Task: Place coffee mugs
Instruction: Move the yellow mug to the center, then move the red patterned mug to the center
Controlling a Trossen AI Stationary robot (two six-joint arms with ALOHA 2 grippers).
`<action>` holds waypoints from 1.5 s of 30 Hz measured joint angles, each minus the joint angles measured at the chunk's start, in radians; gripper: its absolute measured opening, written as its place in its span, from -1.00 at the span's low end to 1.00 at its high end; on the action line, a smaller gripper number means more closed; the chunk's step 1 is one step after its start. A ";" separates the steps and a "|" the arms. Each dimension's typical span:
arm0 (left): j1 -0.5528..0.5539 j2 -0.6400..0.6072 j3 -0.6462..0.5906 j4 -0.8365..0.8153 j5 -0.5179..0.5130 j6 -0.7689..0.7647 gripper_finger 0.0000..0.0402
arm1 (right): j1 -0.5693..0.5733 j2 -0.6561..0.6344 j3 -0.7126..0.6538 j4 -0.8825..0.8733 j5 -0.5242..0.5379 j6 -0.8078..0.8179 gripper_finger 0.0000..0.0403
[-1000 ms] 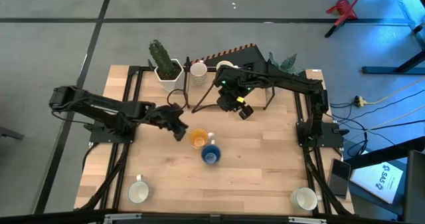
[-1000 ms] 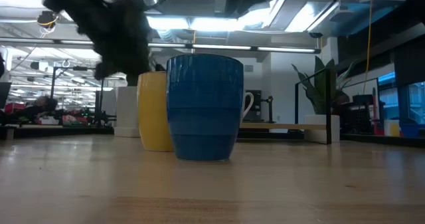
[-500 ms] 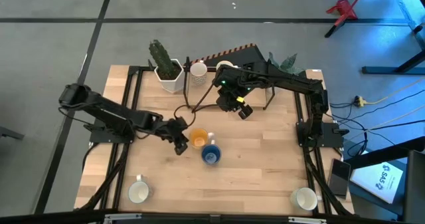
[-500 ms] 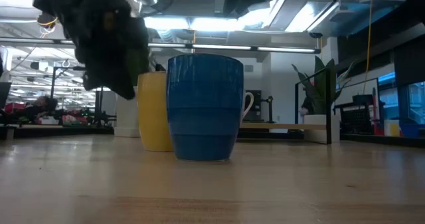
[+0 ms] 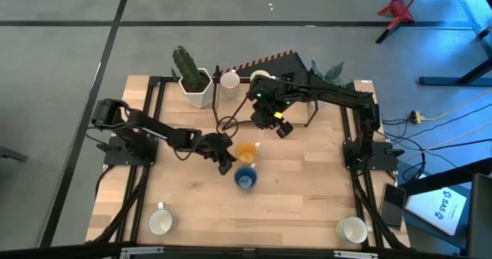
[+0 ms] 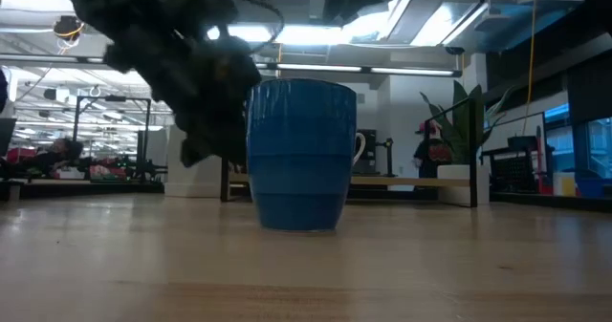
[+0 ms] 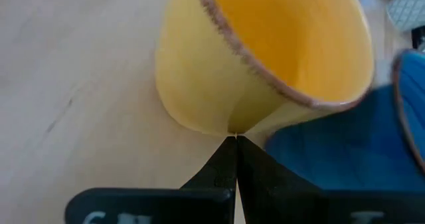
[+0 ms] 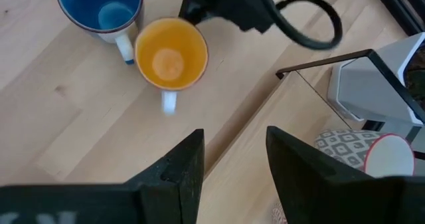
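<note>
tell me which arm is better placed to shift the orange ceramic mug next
The left. Its gripper sits right against the orange ceramic mug, jaws shut together at the mug's wall. The right gripper hangs open above and apart from it, nearer the table's back.

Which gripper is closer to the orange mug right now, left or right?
Left. The left gripper is right against the orange mug, its jaws closed at the mug's side. The right gripper hovers apart from it, toward the table's back, jaws open.
</note>
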 joint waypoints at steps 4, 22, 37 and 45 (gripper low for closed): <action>0.040 0.069 0.000 0.125 0.005 0.010 -1.00 | 0.000 0.000 0.000 -0.015 0.000 0.000 -0.25; -0.034 -0.339 0.002 -0.400 0.238 -0.167 -1.00 | 0.000 0.000 0.000 -0.016 0.000 -0.012 -0.25; -0.651 -0.531 0.382 -1.152 -0.072 -0.672 -1.00 | 0.000 -0.001 0.000 -0.013 0.000 -0.048 -0.25; -0.781 -0.435 0.426 -1.206 0.025 -0.726 -0.83 | 0.000 -0.001 0.000 -0.013 0.000 -0.048 -0.25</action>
